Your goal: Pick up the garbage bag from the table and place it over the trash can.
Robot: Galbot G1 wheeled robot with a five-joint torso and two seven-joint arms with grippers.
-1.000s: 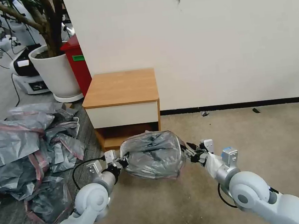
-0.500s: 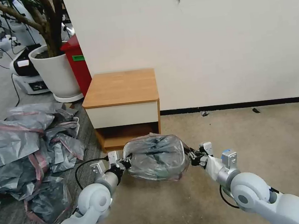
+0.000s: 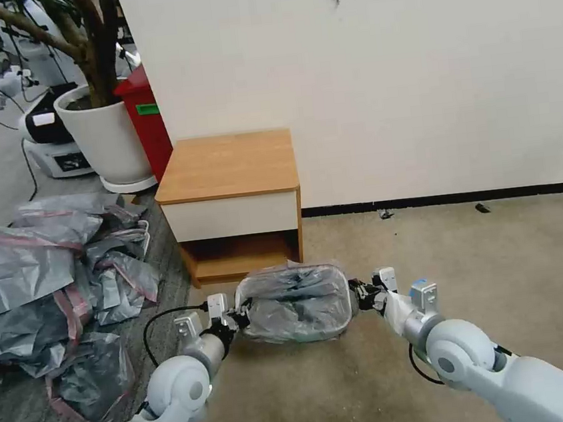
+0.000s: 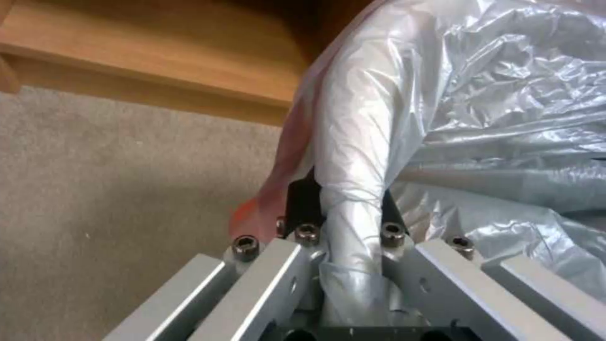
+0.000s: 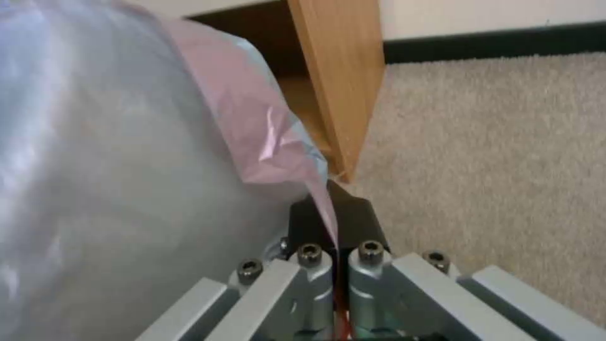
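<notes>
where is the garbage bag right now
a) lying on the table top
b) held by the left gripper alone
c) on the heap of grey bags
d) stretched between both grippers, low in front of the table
d: the garbage bag is stretched between the left gripper and the right gripper, each shut on a rim edge, low over the carpet in front of the table.

We see the garbage bag (image 3: 296, 303), thin crinkly translucent grey plastic with a pinkish-red rim, stretched open into a wide rounded rectangle low over the beige carpet, just in front of the table (image 3: 228, 166). The table is a small bedside cabinet with a light-brown wooden top, white drawer front and open wooden shelf beneath, standing against the wall.
</notes>
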